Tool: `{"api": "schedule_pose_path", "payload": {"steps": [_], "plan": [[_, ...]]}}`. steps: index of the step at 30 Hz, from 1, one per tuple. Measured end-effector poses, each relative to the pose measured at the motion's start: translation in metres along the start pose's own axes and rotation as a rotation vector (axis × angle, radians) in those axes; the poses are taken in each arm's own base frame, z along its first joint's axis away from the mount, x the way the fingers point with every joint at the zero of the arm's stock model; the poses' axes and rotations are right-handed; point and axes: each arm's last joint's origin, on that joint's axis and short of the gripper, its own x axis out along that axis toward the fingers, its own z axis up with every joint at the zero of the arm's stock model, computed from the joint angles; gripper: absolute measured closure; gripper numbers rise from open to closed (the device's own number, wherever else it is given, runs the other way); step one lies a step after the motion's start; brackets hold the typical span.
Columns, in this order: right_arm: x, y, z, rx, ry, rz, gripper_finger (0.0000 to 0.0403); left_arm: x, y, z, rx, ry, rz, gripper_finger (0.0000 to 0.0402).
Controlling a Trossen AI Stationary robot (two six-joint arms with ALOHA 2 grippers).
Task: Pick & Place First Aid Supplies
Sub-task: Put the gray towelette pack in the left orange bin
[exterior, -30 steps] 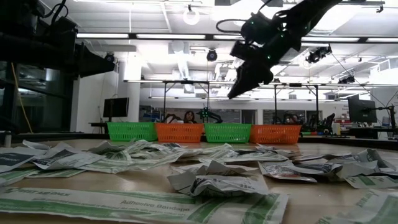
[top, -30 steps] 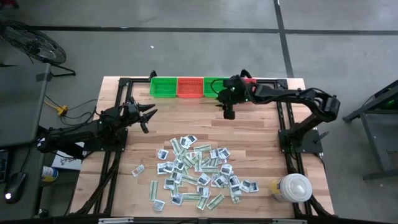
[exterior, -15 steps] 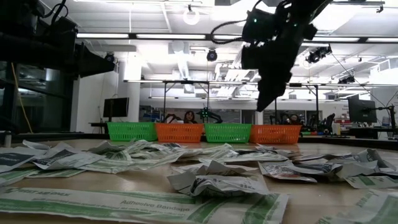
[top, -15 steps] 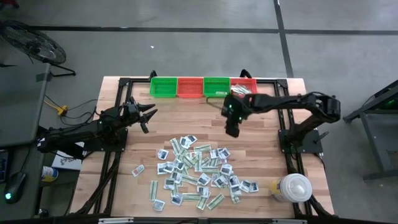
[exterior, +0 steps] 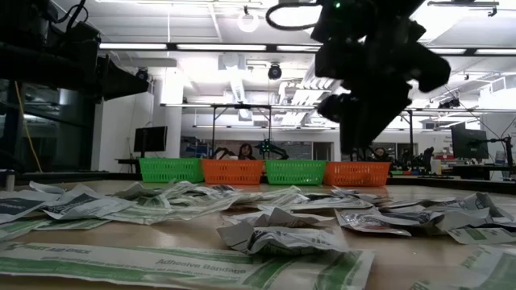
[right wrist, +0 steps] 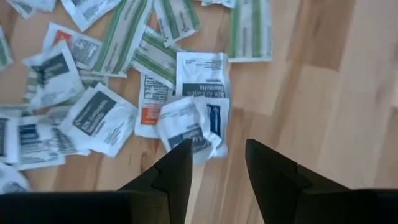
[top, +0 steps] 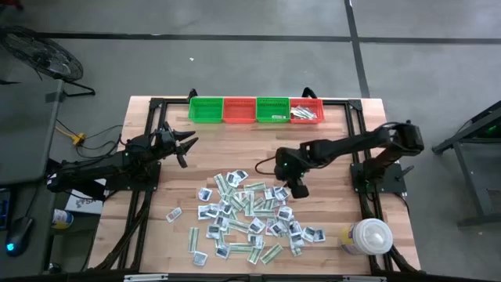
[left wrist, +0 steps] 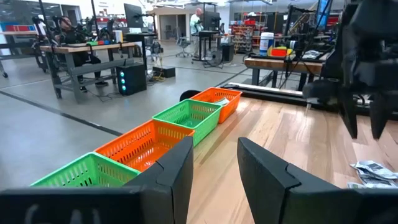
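The first aid supplies (top: 250, 211) lie as a loose pile of small white and green-striped packets on the near middle of the wooden table; the right wrist view shows them close below (right wrist: 186, 118). My right gripper (top: 300, 190) hangs above the pile's far right edge, pointing steeply down, open with nothing between its fingers (right wrist: 217, 171). Some packets lie in the red basket (top: 306, 112) at the far edge. My left gripper (top: 190, 145) waits open at the table's left, pointing level toward the right.
Four baskets stand in a row along the far edge: green (top: 206, 110), orange (top: 239, 110), green (top: 272, 110) and red. A big white round lidded container (top: 368, 235) stands at the near right corner. Bare wood lies between the baskets and the pile.
My right gripper has swung from above the far baskets toward the table's near edge and come down over the pile's far right edge, tipping to point more steeply down. It has stayed open.
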Motion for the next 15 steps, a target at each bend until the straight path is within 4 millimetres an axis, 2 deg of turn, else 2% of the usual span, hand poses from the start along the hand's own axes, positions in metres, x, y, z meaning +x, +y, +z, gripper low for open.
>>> {"api": "schedule_pose_path", "payload": {"steps": [5,10,15], "plan": [[0.018,-0.001,-0.001,-0.093,0.035,0.022,0.0261,0.000,0.000,0.000,0.000,0.000,0.000,0.0279],[0.028,0.007,0.001,-0.230,0.039,0.039,0.0261,0.000,0.000,0.000,0.000,0.000,0.000,0.0279],[0.037,0.012,0.002,-0.297,0.040,0.049,0.0261,0.000,0.000,0.000,0.000,0.000,0.000,0.0279]]}}
